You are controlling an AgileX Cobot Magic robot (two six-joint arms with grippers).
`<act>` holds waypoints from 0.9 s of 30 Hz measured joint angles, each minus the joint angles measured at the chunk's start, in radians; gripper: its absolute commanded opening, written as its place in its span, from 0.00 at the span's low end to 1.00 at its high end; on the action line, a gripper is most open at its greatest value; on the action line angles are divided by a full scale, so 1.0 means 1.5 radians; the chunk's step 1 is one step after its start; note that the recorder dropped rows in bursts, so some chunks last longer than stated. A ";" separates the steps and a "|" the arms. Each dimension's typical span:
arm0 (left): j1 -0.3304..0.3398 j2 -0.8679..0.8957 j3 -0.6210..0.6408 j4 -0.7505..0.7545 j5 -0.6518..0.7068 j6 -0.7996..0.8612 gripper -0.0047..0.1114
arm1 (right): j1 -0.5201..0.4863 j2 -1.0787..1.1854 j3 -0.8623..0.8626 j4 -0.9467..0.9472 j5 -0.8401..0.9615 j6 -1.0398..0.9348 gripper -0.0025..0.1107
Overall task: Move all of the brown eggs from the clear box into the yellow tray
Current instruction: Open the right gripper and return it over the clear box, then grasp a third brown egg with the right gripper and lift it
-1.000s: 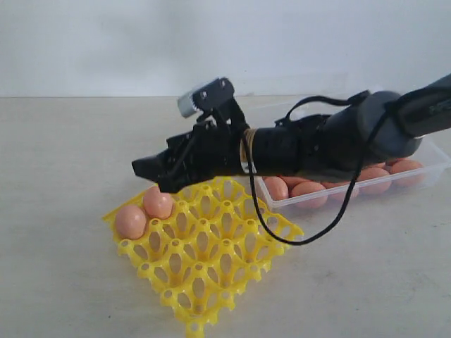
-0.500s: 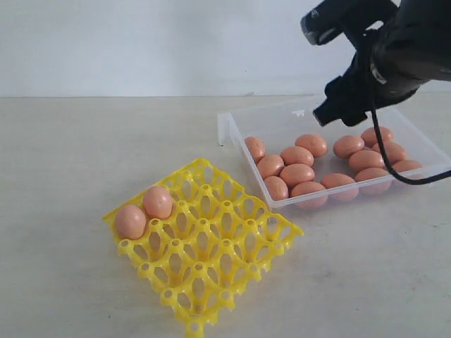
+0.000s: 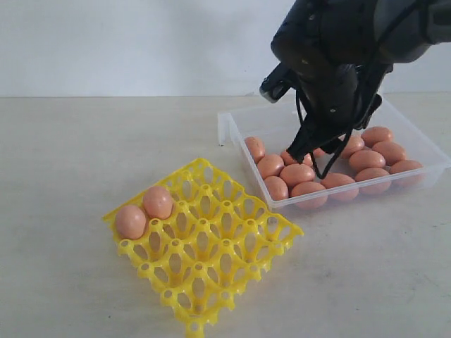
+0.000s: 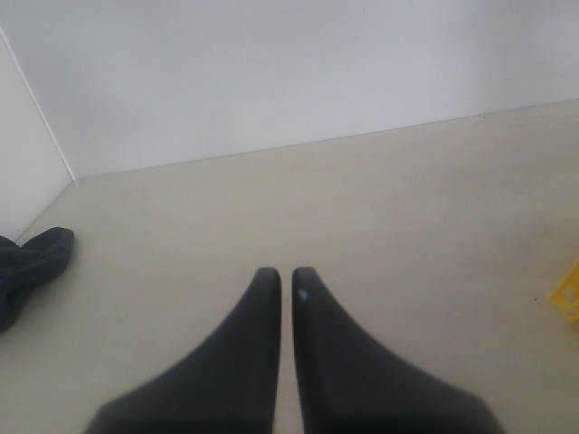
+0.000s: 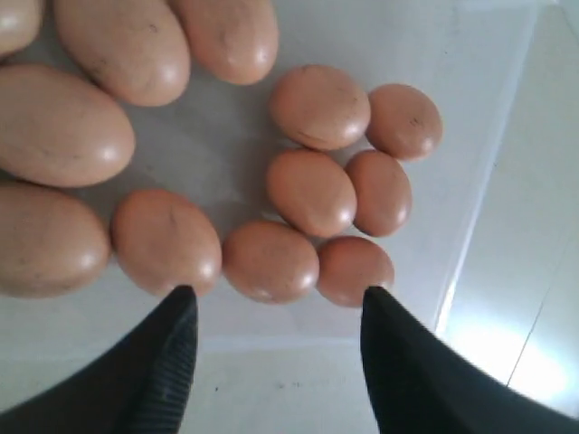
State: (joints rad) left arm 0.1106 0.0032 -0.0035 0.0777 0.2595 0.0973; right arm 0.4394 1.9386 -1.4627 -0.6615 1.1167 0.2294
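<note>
Right gripper [image 5: 278,295]: fingers spread, nothing pinched between them. Hung above the clear box [image 3: 232,131], tips pointing down at the brown eggs [image 3: 298,173] by the box's near wall; well clear of them.

Left gripper [image 4: 280,271]: fingers pressed almost together, only a thin slit between, nothing held. Above bare desk [image 3: 77,155], well apart from the box.

Clear box: on the desk toward its far right side. About a dozen eggs inside, crowded along the near wall and toward the right wall; some hidden behind the arm.

Yellow tray [image 3: 211,262]: on the desk nearer the front, just left of the box, turned corner-on. Two eggs seated side by side in cups at its left corner [image 3: 130,220]; other cups open.
</note>
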 measured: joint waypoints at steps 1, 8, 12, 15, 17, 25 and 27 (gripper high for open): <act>0.000 0.000 0.000 0.000 0.000 0.000 0.08 | 0.000 0.011 0.000 0.000 -0.011 -0.023 0.44; 0.000 0.000 0.000 0.000 0.000 0.000 0.08 | -0.014 0.041 0.000 -0.003 -0.144 -0.177 0.44; 0.000 0.000 0.000 0.000 0.000 0.000 0.08 | -0.043 0.041 -0.001 0.000 -0.176 -0.153 0.44; 0.000 0.000 0.000 0.000 0.000 0.000 0.08 | -0.080 0.041 -0.001 0.046 -0.179 -0.140 0.44; 0.000 0.000 0.000 0.000 0.000 0.000 0.08 | -0.115 0.041 -0.001 0.114 -0.180 -0.171 0.44; 0.000 0.000 0.000 0.000 -0.001 0.000 0.08 | -0.245 0.042 -0.007 0.488 -0.149 -0.468 0.44; 0.000 0.000 0.000 0.000 -0.001 0.000 0.08 | -0.254 0.042 -0.007 0.537 -0.142 -0.512 0.44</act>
State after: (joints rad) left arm 0.1106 0.0032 -0.0035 0.0777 0.2579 0.0973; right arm 0.0589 2.0019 -1.4727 0.1433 0.9034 -0.5392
